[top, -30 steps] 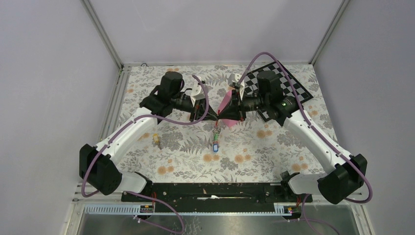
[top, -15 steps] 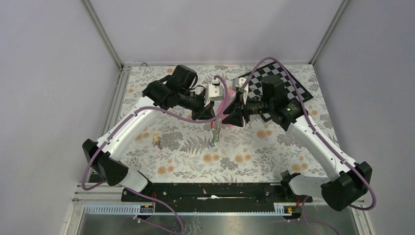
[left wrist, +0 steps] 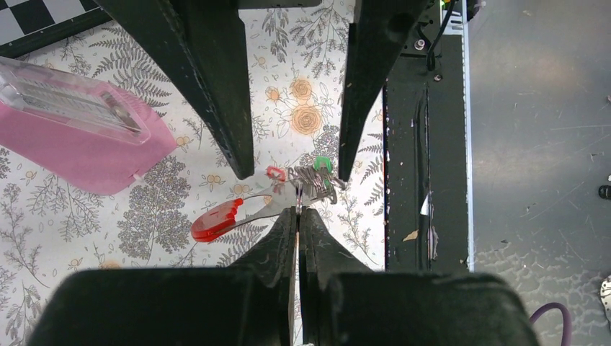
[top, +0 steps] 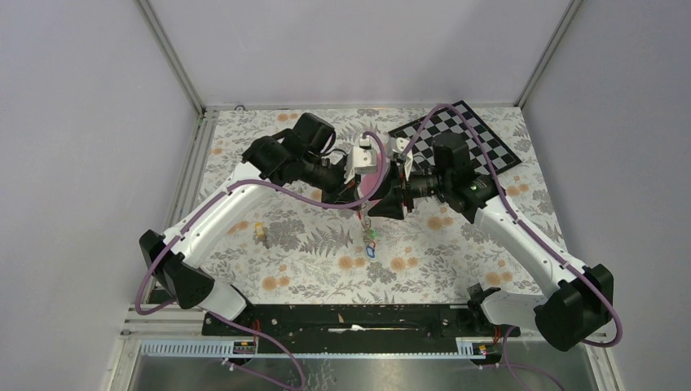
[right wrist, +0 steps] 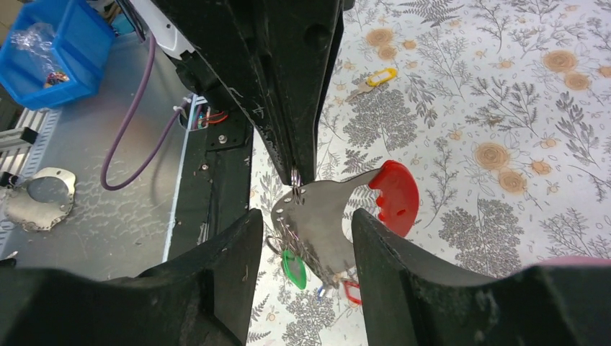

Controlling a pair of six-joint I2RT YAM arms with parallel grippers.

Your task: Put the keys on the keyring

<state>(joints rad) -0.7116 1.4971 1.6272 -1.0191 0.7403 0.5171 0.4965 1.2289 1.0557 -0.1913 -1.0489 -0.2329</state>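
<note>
- The keyring (right wrist: 324, 216), a flat silver-grey metal piece with a red curved end, hangs in the air over the middle of the flowery tabletop (top: 310, 273).
- The left end effector (left wrist: 297, 215) is clenched on it. Its two black fingers pinch the little wire loop (right wrist: 295, 176) at the top edge of the keyring.
- A bunch of small keys (right wrist: 294, 265) with green, red and blue plastic tags dangles from the keyring, so those look done.
- The right end effector (left wrist: 295, 173) is released. Its fingers stand apart, one on each side of the keyring, and they grip nothing.
- One more key with a yellow plastic tag (right wrist: 375, 77) lies flat on the tabletop toward its left edge, well apart from the keyring. It looks like the next one to fetch.
- To do this step well, the right end effector should close on the keyring and take it over from the left one without bumping the dangling keys.
- The left end effector should hold tight until then and not shake. Its pinch is on a very thin wire, so a bump could twist the keyring or make it slip.
- The pink plastic box (left wrist: 79, 144) sits on the tabletop near the arms, so they should move slowly and not knock it.
</note>
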